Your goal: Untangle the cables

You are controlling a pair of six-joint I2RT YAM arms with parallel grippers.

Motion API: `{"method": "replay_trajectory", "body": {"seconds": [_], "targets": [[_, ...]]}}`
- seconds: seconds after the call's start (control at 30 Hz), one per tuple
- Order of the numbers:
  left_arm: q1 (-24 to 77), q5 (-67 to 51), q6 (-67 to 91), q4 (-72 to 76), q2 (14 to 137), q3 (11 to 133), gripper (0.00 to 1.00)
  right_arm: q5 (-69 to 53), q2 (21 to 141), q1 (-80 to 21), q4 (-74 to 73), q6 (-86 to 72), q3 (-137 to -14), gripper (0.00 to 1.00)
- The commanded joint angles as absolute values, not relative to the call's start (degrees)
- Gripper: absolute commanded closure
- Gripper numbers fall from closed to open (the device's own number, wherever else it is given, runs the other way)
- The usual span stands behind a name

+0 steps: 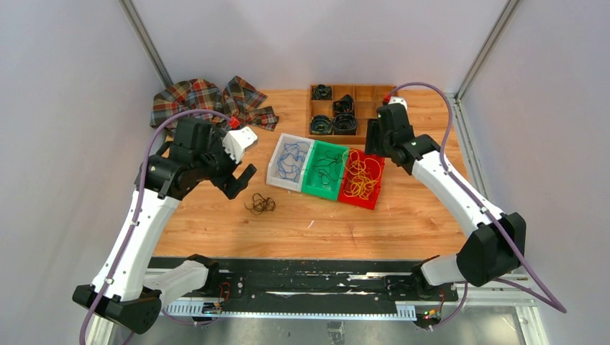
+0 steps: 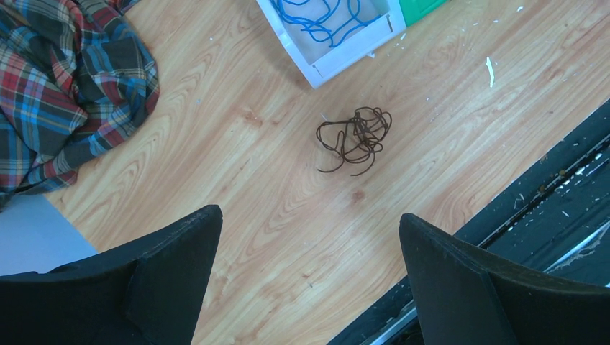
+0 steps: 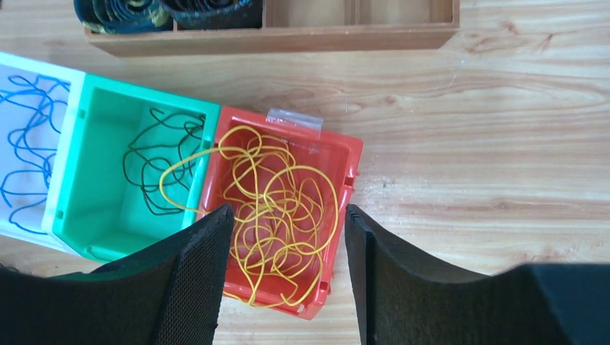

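Note:
A small clump of dark brown-black cables (image 1: 260, 204) lies loose on the wooden table; it also shows in the left wrist view (image 2: 354, 139). My left gripper (image 1: 234, 180) is open and empty, hovering above the table just left of the clump (image 2: 309, 215). Yellow cables (image 3: 277, 194) fill the red bin (image 3: 345, 144), with one loop hanging over into the green bin (image 3: 101, 144), which holds black cables (image 3: 155, 165). Blue cables (image 2: 316, 18) lie in the white bin (image 2: 338, 57). My right gripper (image 3: 288, 210) is open and empty above the red bin (image 1: 362, 178).
A wooden compartment tray (image 1: 351, 108) with thick black coiled rolls stands behind the bins. A plaid cloth (image 1: 208, 100) lies at the back left. The black rail (image 1: 302, 277) runs along the table's near edge.

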State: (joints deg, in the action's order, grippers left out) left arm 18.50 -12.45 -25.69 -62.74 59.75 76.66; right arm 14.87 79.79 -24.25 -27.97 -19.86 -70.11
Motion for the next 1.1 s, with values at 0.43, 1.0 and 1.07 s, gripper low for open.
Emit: {"method": "replay_trajectory", "body": {"seconds": [0.43, 1.0, 1.07], "targets": [[18.1, -14.9, -24.9, -62.8, 59.4, 77.9, 0.02, 5.0, 98.1, -25.6, -22.3, -19.1, -82.1, 0.48], [18.1, -15.0, -26.1, -62.8, 60.2, 76.3, 0.02, 14.6, 96.0, -25.7, -21.2, -20.1, -70.2, 0.91], [18.1, -15.1, -26.2, -62.7, 60.2, 75.9, 0.02, 14.9, 96.1, -25.6, -21.2, -20.3, -69.5, 0.93]]}}
